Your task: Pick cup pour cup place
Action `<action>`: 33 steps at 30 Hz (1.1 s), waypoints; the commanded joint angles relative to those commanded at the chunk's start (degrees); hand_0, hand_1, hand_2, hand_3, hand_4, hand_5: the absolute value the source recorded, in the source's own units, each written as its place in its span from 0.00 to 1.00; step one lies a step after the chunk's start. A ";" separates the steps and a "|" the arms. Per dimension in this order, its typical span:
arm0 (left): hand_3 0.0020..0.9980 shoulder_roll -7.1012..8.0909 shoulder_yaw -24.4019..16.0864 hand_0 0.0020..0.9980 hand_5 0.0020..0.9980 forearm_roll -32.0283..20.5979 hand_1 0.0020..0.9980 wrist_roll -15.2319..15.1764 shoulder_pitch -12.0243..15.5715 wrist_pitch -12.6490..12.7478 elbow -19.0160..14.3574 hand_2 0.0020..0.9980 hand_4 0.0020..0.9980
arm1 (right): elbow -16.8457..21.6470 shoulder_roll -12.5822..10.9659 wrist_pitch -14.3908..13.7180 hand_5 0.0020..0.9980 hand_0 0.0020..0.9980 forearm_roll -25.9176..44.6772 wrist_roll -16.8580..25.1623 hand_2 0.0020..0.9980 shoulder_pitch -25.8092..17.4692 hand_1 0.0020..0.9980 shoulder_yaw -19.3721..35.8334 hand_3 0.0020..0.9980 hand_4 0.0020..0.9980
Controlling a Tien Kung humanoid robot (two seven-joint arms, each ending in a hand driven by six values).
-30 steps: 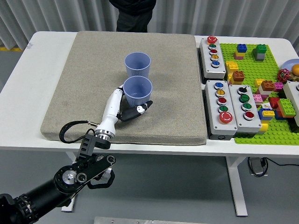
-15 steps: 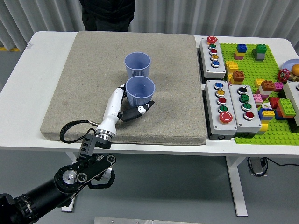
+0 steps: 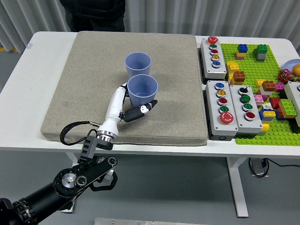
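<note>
Left hand (image 3: 132,108) was wrapped around the near cup (image 3: 142,91), white fingers (image 3: 123,91) curled behind its left wall and the dark-tipped thumb (image 3: 142,110) crossing under its front; grip closed on the cup, though whether its base had cleared the mat could not be told; cup stood close to upright, mouth open to the camera, contents not visible.

Far cup (image 3: 138,65) stood upright on the grey mat (image 3: 70,93) just behind the near cup, rims almost overlapping in the head view; both sat near the mat's middle.

Judged step: the lift before the pour; best done by raising the near cup straight up first, since the far cup sat close enough to be knocked; then tipping over the far cup's mouth by rolling the wrist slowly, rim leading.

Forearm rose from the lower left, wrist at the mat's near edge, palm angled toward the near cup; cable looped beside the wrist; right hand was absent from view.
</note>
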 joint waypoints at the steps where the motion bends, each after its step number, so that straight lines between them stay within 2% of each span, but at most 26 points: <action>1: 0.55 0.00 -0.26 0.39 0.20 0.33 0.42 0.10 0.15 0.00 -0.54 0.49 0.77 | 0.01 0.00 0.00 0.17 0.68 -0.09 -0.02 0.57 -0.09 0.61 0.04 0.58 0.00; 8: 0.54 0.23 -2.92 0.39 0.25 4.50 0.41 1.76 1.16 0.00 -3.94 0.48 0.80 | 0.03 0.01 -0.06 0.17 0.68 -0.36 -0.06 0.56 -0.49 0.62 0.17 0.58 0.00; 11: 0.55 1.98 -5.00 0.41 0.24 6.80 0.41 2.98 0.70 0.00 -5.23 0.48 0.79 | 0.03 -0.03 -0.11 0.17 0.68 -0.25 -0.02 0.56 -0.53 0.62 0.13 0.58 0.00; 13: 0.55 4.23 -6.16 0.41 0.24 7.69 0.41 3.66 -0.16 0.00 -5.51 0.48 0.79 | 0.01 -0.07 -0.15 0.17 0.68 -0.06 0.08 0.56 -0.56 0.62 0.03 0.58 0.00; 14: 0.55 4.57 -6.28 0.41 0.24 7.80 0.41 3.75 -0.28 0.00 -5.53 0.48 0.79 | 0.01 -0.07 -0.15 0.17 0.68 -0.04 0.09 0.56 -0.56 0.62 0.01 0.58 0.00; 17: 0.55 7.52 -7.34 0.42 0.22 8.43 0.41 4.53 -1.82 0.00 -5.46 0.48 0.78 | -0.02 -0.17 -0.22 0.17 0.68 0.31 0.23 0.57 -0.48 0.62 -0.12 0.58 0.00; 18: 0.55 7.85 -7.45 0.42 0.22 8.53 0.41 4.61 -1.98 0.00 -5.45 0.48 0.78 | -0.02 -0.17 -0.23 0.17 0.68 0.36 0.25 0.57 -0.47 0.62 -0.14 0.58 0.00; 20: 0.55 9.97 -8.32 0.42 0.22 9.74 0.41 5.45 -3.67 0.00 -5.22 0.48 0.78 | -0.04 -0.23 -0.26 0.17 0.68 0.55 0.32 0.57 -0.41 0.62 -0.23 0.58 0.00; 21: 0.55 10.50 -8.49 0.42 0.22 10.07 0.41 5.66 -4.10 0.00 -5.15 0.48 0.78 | -0.04 -0.25 -0.28 0.17 0.68 0.61 0.34 0.57 -0.39 0.62 -0.27 0.58 0.00; 23: 0.55 11.65 -8.99 0.43 0.23 13.45 0.42 6.88 -5.18 0.00 -4.73 0.49 0.78 | -0.06 -0.30 -0.32 0.17 0.68 0.82 0.41 0.56 -0.33 0.62 -0.38 0.58 0.00; 26: 0.55 13.39 -10.01 0.43 0.23 20.31 0.42 11.21 -6.86 0.00 -3.28 0.49 0.78 | -0.08 -0.39 -0.44 0.17 0.68 1.14 0.52 0.56 -0.18 0.62 -0.56 0.58 0.00; 28: 0.55 14.17 -9.79 0.43 0.23 25.52 0.42 13.05 -7.52 0.00 -2.67 0.49 0.78 | -0.10 -0.44 -0.53 0.17 0.68 1.41 0.58 0.56 -0.05 0.62 -0.72 0.58 0.00; 32: 0.55 14.97 -8.53 0.44 0.23 34.21 0.42 13.84 -8.53 0.00 -1.76 0.49 0.78 | -0.12 -0.50 -0.66 0.17 0.68 1.77 0.65 0.56 0.19 0.62 -0.95 0.58 0.00; 33: 0.55 14.89 -8.30 0.44 0.23 34.64 0.42 13.76 -8.78 0.00 -1.58 0.49 0.78 | -0.12 -0.51 -0.69 0.17 0.68 1.79 0.64 0.56 0.26 0.62 -0.98 0.58 0.00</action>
